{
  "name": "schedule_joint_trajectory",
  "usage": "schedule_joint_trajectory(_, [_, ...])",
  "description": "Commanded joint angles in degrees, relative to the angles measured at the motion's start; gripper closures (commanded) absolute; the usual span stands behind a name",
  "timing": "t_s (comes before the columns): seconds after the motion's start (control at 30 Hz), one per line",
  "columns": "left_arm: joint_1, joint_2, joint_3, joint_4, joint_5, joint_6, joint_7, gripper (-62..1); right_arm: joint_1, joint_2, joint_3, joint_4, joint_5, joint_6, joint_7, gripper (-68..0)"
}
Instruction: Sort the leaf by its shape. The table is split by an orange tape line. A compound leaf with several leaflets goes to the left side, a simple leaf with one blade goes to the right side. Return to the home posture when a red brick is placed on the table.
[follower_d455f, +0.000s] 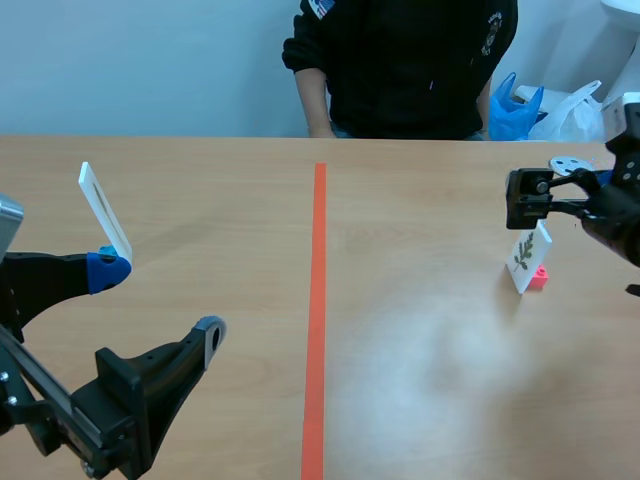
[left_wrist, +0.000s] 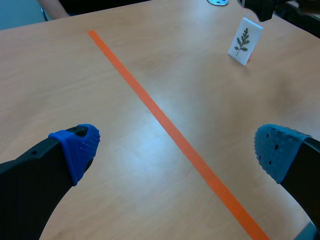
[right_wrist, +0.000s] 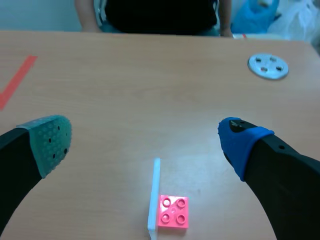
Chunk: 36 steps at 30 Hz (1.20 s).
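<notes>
the leaf card (follower_d455f: 527, 256) stands right of the tape line (follower_d455f: 318, 300), well apart from it, slotted upright into a pink brick (right_wrist: 173, 211). the print shows a stem with several leaflets, so i judge it compound and bound for the tape's left side. my right claw (right_wrist: 145, 145) hangs over it, spread wide, with the card edge-on to the gap. my left claw (left_wrist: 177, 147) is spread too, holding nothing, left of the tape. the card looks thin, stiff, smooth-faced and very light. it also looks top-heavy on that small base, so a nudge could tip it. i'd pinch its two flat faces just above the brick, squarely and with a light squeeze, and lift brick and card together.
</notes>
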Motion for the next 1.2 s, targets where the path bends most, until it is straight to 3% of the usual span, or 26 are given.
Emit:
schedule_joint_trajectory(0.0, [-0.5, -0.3, -0.2, 0.7, -0.5, -0.1, -1.0, -62.3, -2.6, 2.1, -0.1, 3.8, 1.2, 0.1, 0.5, -65.8])
schedule_joint_trajectory(0.07, [-0.5, -0.3, -0.2, 0.7, -0.5, -0.1, -1.0, -62.3, -6.4, 3.6, -0.1, 9.0, 2.9, 0.8, -0.8, -67.9])
schedule_joint_trajectory(0.17, [-0.5, -0.3, -0.2, 0.7, -0.5, -0.1, -1.1, -62.3, -13.7, 5.3, 1.0, 17.0, 7.0, 5.1, -3.6, -67.9])
schedule_joint_trajectory(0.33, [-0.5, -0.4, -0.2, 0.7, -0.5, -0.1, -1.1, -62.3, -26.7, 5.6, 5.1, 30.0, 11.2, 8.9, -5.2, -67.9])
schedule_joint_trajectory(0.6, [-0.5, -0.6, -0.2, 0.7, -0.5, -0.1, -1.1, -62.3, -42.9, 5.6, 10.2, 44.9, 12.2, 10.2, -8.2, -67.9])
schedule_joint_trajectory(0.77, [-0.5, -0.7, -0.2, 0.7, -0.5, -0.1, -1.0, -62.3, -47.8, 4.7, 10.3, 49.5, 12.1, 10.2, -8.8, -67.9])
schedule_joint_trajectory(1.17, [-0.5, -0.7, -0.2, 0.7, -0.5, -0.2, -0.9, -62.3, -49.3, 3.6, 10.2, 49.8, 12.1, 10.2, -9.9, -67.9])
